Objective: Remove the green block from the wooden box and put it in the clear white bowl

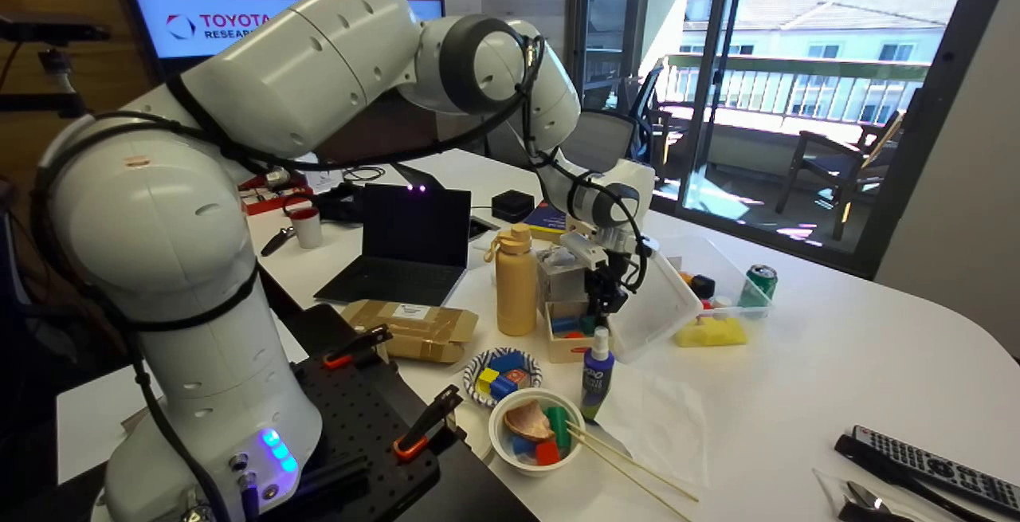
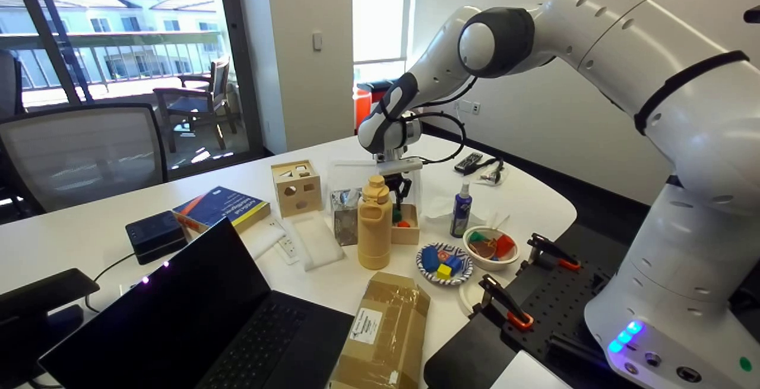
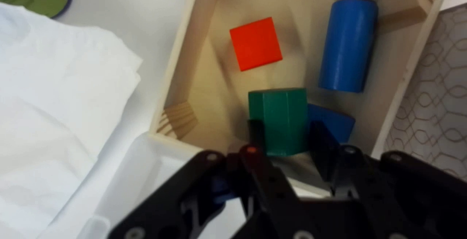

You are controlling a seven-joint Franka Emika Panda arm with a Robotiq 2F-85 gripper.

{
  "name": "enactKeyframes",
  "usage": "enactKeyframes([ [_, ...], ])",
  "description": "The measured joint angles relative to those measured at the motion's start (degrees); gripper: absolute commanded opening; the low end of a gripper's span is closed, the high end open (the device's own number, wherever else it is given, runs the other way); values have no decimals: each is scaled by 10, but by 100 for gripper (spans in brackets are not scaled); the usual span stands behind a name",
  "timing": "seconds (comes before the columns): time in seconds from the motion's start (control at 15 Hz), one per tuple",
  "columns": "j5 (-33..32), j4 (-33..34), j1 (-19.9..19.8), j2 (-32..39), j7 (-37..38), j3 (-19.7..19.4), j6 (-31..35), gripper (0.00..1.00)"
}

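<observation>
Table [image 1: 837, 355]: one gripped green block [image 3: 281, 119]

Robot arm [image 1: 295, 80]: glossy white, rounded; dark grey joint ring [image 1: 460, 68]; black cable [image 1: 374, 161] and straps [image 1: 191, 320]; base [image 1: 179, 466], near the edge of the table [image 1: 797, 394], bearing three blue lights [image 1: 279, 451]; black gripper [image 3: 286, 135] with pale screws [image 3: 135, 232].
</observation>
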Motion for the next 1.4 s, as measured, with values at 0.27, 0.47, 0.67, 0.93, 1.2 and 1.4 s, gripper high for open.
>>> enactKeyframes([
  [0.27,8,-31,-5,-38,-3,7,0,12],
  [0.47,15,-71,-6,-73,-3,9,0,12],
  [0.67,22,-130,-2,-113,-1,10,0,12],
  [0.93,32,-237,11,-182,22,10,9,12],
  [1.2,48,-352,23,-252,65,7,53,12],
  [1.4,54,-431,26,-294,98,-4,100,12],
])
